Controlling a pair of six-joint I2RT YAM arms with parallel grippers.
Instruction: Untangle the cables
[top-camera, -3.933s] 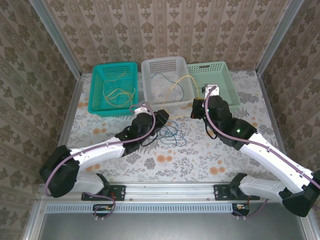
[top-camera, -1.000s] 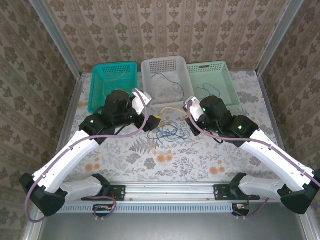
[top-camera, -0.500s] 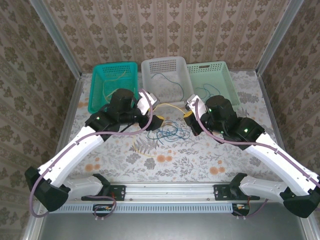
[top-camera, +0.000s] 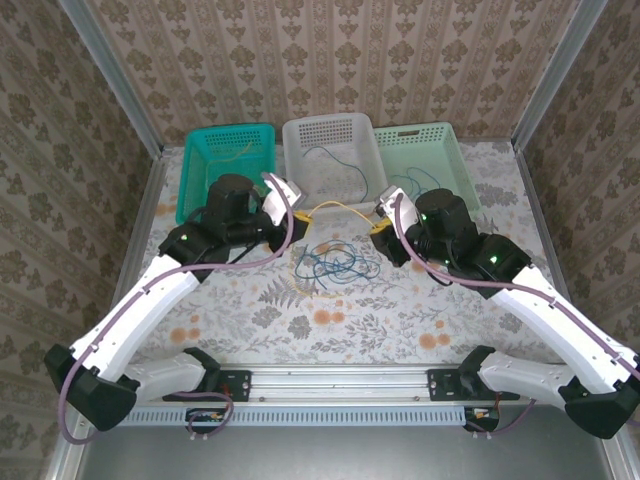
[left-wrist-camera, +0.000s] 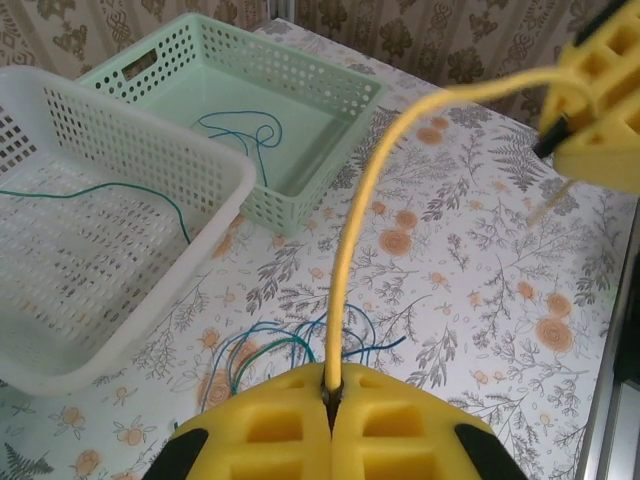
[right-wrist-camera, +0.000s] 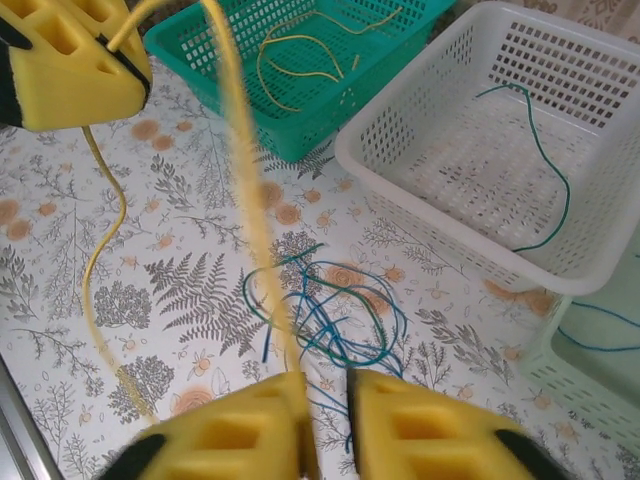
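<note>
Three shallow rectangular plastic baskets with perforated walls stand in a row at the back of a desk (top-camera: 400, 320) covered in a floral cloth. The white basket (top-camera: 330, 121) is the middle one. A teal basket (top-camera: 229, 128) stands just off its left side and a pale mint basket (top-camera: 440, 128) touches its right side.

Two white robot arms reach towards the white basket from the near edge. Each ends in a tool with two blocky yellow foam pads, ribbed with square hollows.

The left tool (left-wrist-camera: 331, 392) hangs just in front of the white basket's left corner. Its pads are pressed together on a thin, smooth yellow cable (left-wrist-camera: 336, 320). The cable arches along the front of the white basket to the right tool (right-wrist-camera: 326, 388), which hangs before its right corner. That tool's pads are opening around the cable's other end, with a narrow slit between them. A further length of yellow cable droops from the left tool to the desk.

A loose tangle (top-camera: 335, 263) of thin blue and dark green wires lies on the desk in front of the white basket, below the arch. The number of strands in it cannot be told.

Inside the white basket lies one curved green strand (right-wrist-camera: 548, 150). The teal basket holds a few yellow strands (right-wrist-camera: 305, 68). The mint basket holds one looped blue strand (left-wrist-camera: 235, 125).
</note>
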